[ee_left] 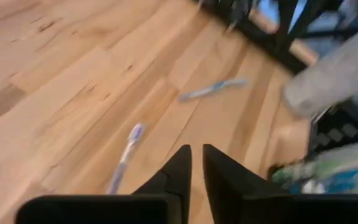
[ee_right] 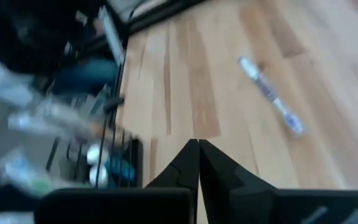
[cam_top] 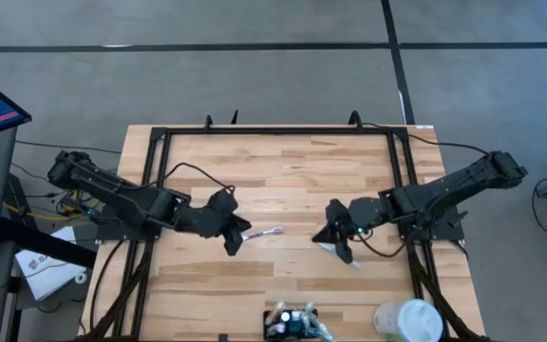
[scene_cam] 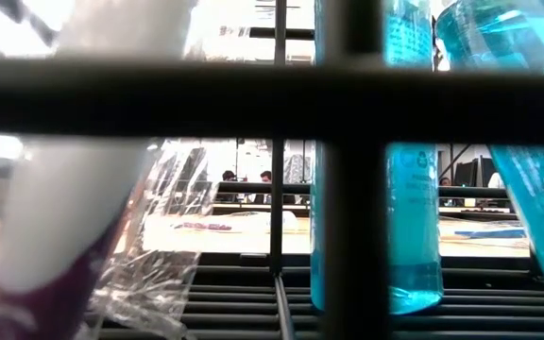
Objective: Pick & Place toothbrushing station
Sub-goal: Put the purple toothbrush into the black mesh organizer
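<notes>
The toothbrushing station (cam_top: 292,323) is a low black wire holder at the table's near edge, with bottles and tubes standing in it; it also shows in the wrist views (ee_left: 328,174) (ee_right: 92,155). One toothbrush (cam_top: 265,231) (ee_left: 124,158) lies flat on the wood just right of my left gripper (cam_top: 235,236) (ee_left: 196,171). That gripper hangs above the table, its fingers drawn together to a narrow slit with nothing in it. A second toothbrush (cam_top: 346,255) lies under my right gripper (cam_top: 335,239) (ee_right: 197,158), which is shut, empty and above the wood.
A white round cup-like container (cam_top: 408,321) stands at the near right corner. A black frame (cam_top: 278,131) runs along the table's far and side edges. In the low view, blue bottles (scene_cam: 376,189) and a white tube (scene_cam: 74,189) fill the picture behind the holder's bars.
</notes>
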`<state>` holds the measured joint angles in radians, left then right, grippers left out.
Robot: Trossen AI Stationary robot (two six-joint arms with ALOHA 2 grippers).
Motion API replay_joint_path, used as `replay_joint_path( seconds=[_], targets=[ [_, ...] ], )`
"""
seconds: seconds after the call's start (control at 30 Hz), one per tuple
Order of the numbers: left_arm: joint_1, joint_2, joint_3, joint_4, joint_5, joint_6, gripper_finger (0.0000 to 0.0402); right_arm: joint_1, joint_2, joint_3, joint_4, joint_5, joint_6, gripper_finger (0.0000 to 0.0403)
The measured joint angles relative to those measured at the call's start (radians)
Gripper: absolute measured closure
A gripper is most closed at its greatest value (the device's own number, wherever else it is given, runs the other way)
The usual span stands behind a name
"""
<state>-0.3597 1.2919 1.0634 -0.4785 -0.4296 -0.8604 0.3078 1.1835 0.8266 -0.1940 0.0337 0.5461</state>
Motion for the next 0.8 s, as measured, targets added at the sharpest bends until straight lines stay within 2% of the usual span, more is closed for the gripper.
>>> replay_joint_path(
  seconds=[0.13,0.23,0.33,0.5,0.8],
  targets=[
    [0.016,0.0,-0.01,-0.042,0.061,0.078,0.0396,-0.029,0.0,0.043,-0.003,0.108,0.043,0.0402],
    [0.025,0.0,-0.052,-0.043,0.096,0.095,0.0398,-0.043,0.0,0.095,-0.009,0.236,0.068,0.0402],
    [0.025,0.0,-0.094,-0.041,0.112,0.065,0.04,-0.062,0.0,0.152,-0.012,0.306,0.072,0.0402],
    [0.025,0.0,-0.159,-0.032,0.141,0.039,0.04,-0.099,0.0,0.224,-0.012,0.363,0.013,0.0403],
    [0.044,0.0,-0.206,-0.028,0.113,0.046,0.04,-0.17,0.016,0.233,-0.016,0.341,0.021,0.0403]
  ],
)
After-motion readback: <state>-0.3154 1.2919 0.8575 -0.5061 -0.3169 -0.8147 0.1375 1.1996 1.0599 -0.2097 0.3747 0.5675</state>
